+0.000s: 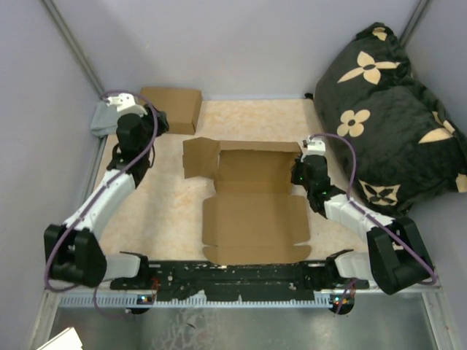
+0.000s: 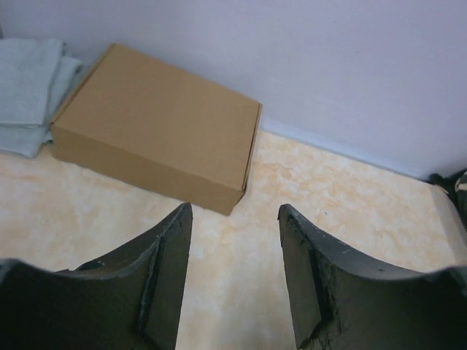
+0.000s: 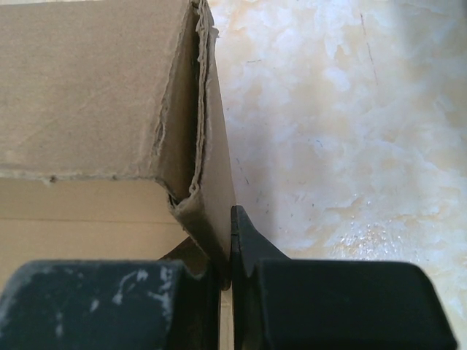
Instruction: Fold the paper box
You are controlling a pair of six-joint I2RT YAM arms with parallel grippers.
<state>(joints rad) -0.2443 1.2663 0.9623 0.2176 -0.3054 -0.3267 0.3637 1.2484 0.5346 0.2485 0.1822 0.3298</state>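
Gripping the paper box [image 1: 255,219] by its upright right wall, the right tool [image 3: 226,240] is clamped on a thin doubled layer of cardboard near the box's far right corner. Box sits mid-surface, nearer the near edge: base panel flat, back panel & flaps partly raised. Over the far-left corner of the surface the left tool [image 2: 235,215] hangs w/ jaws apart, nothing between them, near a closed brown carton [image 2: 157,124]; grey cloth [image 2: 29,87] beside that.

Handling, my read: v. light, thin board. Stiff across panels, bends readily along creases, prob. slides on the smooth surface if pushed w/o an anchor. Cut edges look frayed, so a hard pinch may crush or tear. Best hold: flap edges close to a crease, one tool anchoring while the other folds; avoid mid-panel.
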